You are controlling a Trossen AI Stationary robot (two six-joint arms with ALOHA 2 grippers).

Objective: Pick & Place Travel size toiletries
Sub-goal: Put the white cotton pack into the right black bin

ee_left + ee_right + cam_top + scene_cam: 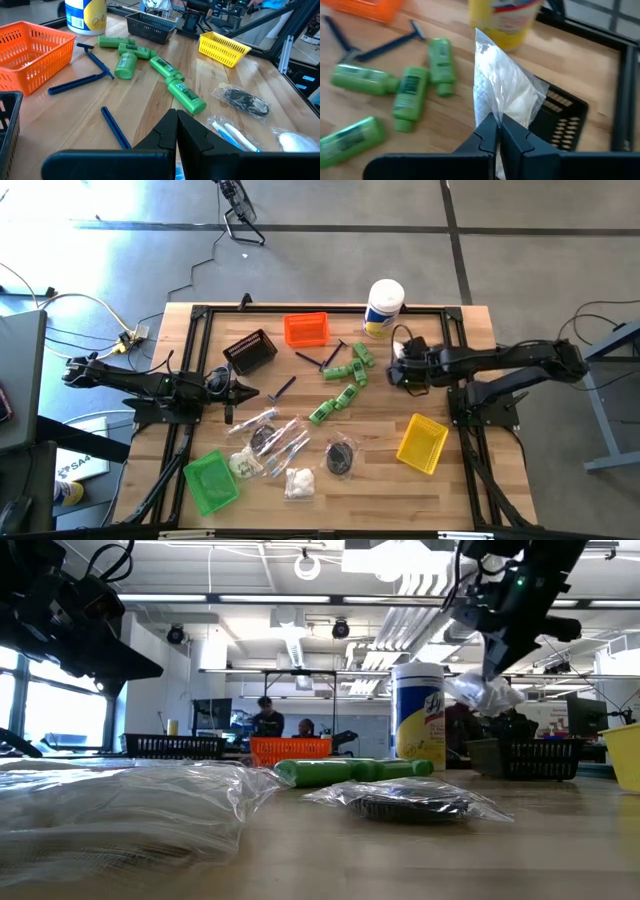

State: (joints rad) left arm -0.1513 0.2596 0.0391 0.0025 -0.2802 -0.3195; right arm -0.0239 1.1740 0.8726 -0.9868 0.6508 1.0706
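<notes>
Right gripper (497, 131): its fingers are pinching together on the top film of a small clear bag of white puffs (507, 100), which is hanging in the air over the far right part of the table (450, 490), beside the white canister (383, 306) and above a black bin (559, 117).
Held bag: it is looking very light and soft, drooping and crinkling below the pinch; the contents are sagging, so it is likely to swing while being carried.
Grip point: the flat sealed edge seems the sound place to take it, since the film is thin and probably slippery, and squeezing the puffs would only flatten them.
Left gripper (176, 127): its fingers are pressed together on nothing, waiting low over the left side of the table near a dark blue razor (116, 131).
Green bottles (345, 380): they are lying scattered mid-table, some touching one another; they look stiff, smooth and round, so they may roll, and gripping across the body seems best.
Razors (82, 80): thin and rigid, lying flat on the wood; probably awkward to lift except across the handle.
Wrapped packets (270, 435): they are lying toward the near edge, clear film loose around them.
Dark bundle (341, 456): bagged, lying near the yellow bin (422, 444); probably soft and light.
Bins: an orange bin (306, 329) and a green bin (211, 480) are also standing on the table.
</notes>
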